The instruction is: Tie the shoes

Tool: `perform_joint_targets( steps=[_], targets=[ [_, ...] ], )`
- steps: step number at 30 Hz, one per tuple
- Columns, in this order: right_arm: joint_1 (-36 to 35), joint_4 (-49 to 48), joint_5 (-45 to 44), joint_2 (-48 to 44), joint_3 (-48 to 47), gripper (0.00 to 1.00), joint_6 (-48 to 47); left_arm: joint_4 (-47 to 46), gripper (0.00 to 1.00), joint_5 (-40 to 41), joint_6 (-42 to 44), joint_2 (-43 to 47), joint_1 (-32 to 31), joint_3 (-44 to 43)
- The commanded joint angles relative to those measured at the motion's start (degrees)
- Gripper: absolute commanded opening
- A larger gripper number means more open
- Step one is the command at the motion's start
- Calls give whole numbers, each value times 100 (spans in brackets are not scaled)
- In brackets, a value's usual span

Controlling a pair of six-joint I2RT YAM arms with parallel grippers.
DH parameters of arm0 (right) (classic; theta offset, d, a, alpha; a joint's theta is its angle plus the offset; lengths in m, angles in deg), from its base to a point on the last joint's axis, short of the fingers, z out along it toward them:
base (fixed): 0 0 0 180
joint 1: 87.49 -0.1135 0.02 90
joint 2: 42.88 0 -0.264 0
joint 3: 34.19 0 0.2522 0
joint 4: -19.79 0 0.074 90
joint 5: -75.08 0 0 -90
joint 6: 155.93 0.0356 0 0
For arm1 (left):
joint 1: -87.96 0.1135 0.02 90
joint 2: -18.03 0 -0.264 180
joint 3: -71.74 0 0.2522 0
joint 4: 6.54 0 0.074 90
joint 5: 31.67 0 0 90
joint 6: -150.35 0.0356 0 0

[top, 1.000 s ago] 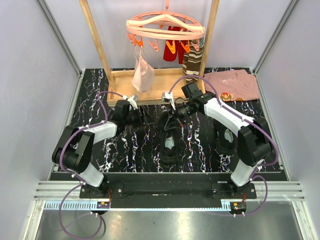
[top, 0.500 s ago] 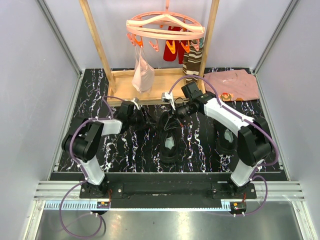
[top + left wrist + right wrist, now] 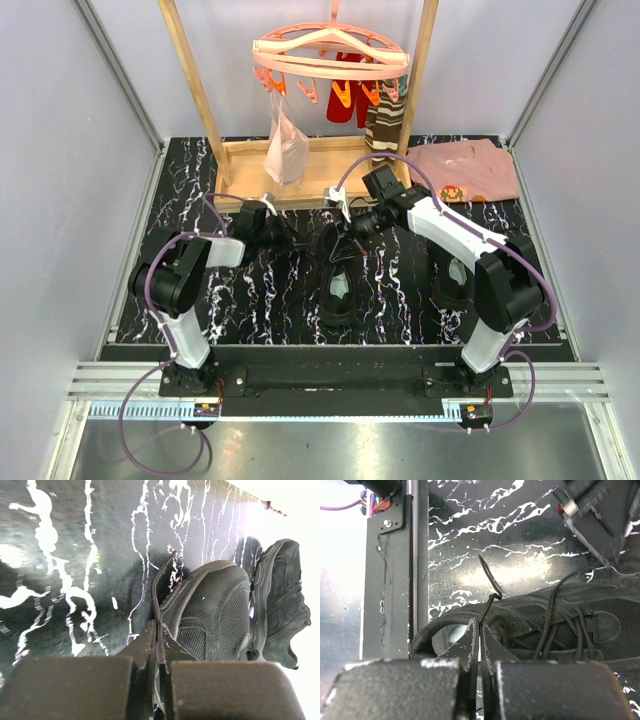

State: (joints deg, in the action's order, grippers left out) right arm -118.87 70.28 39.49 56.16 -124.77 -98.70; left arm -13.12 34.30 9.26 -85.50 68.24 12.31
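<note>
Top external view is showing me both arms reaching in over the black marbled table (image 3: 250,300), with the left gripper (image 3: 283,232) and right gripper (image 3: 350,232) meeting at the far end of the middle shoe (image 3: 338,290). That shoe is lying near the centre, toe pointing away from me. The second shoe (image 3: 452,285) is sitting to the right, partly hidden behind the right arm.

On the left wrist camera the jaws are standing pressed together on a thin black lace (image 3: 160,580), which is rising from the fingertips and curving off beside the shoe's mesh side. On the right wrist camera the jaws are likewise clamped on the other lace end (image 3: 487,580), its tip sticking out toward the table above the shoe's opening.

I am judging that I am at the start of the first knot, with one end pinched in each gripper and nothing crossed yet. Next I am planning to draw both ends taut and cross them over the tongue. That calls for even tension, so the light shoe is not dragged or tipped.
</note>
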Motion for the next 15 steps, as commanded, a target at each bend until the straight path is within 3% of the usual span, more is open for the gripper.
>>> perform_joint_targets(
  steps=[1,6,15],
  targets=[
    [-53,-8,-150,-228,9,0,-89,-497,0,-277,37,578,206,286],
    [-44,-17,-273,-184,0,0,34,-673,0,-637,397,1167,250,611],
    [61,-17,-282,71,-220,0,421,-516,0,-1805,2110,3353,311,1507]
  ],
)
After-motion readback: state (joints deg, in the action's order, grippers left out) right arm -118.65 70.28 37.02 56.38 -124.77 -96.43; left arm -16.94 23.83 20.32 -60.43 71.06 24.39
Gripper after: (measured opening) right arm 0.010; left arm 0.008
